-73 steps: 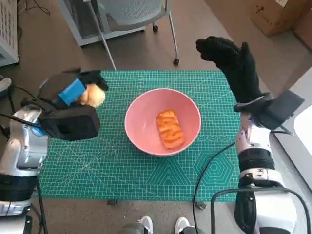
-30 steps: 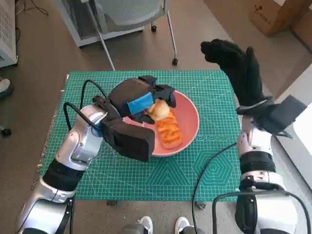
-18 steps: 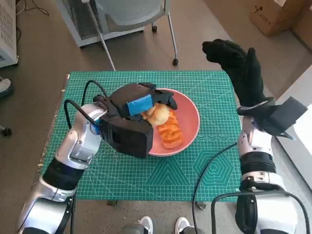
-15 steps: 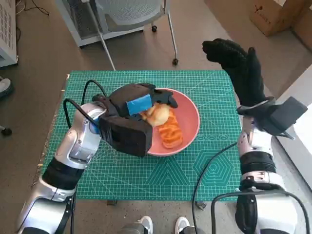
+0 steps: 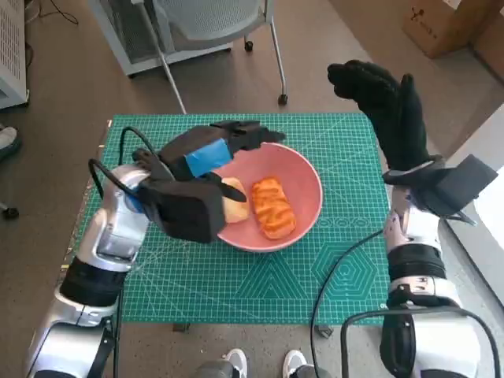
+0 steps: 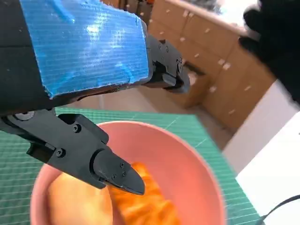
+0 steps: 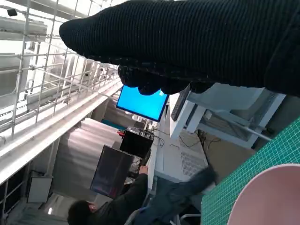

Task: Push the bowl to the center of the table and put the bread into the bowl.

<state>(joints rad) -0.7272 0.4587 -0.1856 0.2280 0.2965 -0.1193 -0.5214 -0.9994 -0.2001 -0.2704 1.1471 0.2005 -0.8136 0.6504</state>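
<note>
Green mat carries bowl holding bread

A pink round bowl sits on a green cutting mat printed with a pale grid and line figures, holding a pale yellow bun and an orange loaf with darker browned stripes. The black left hand carries bright blue tape, the right hand a black knitted glove. The floor is brown.
</note>
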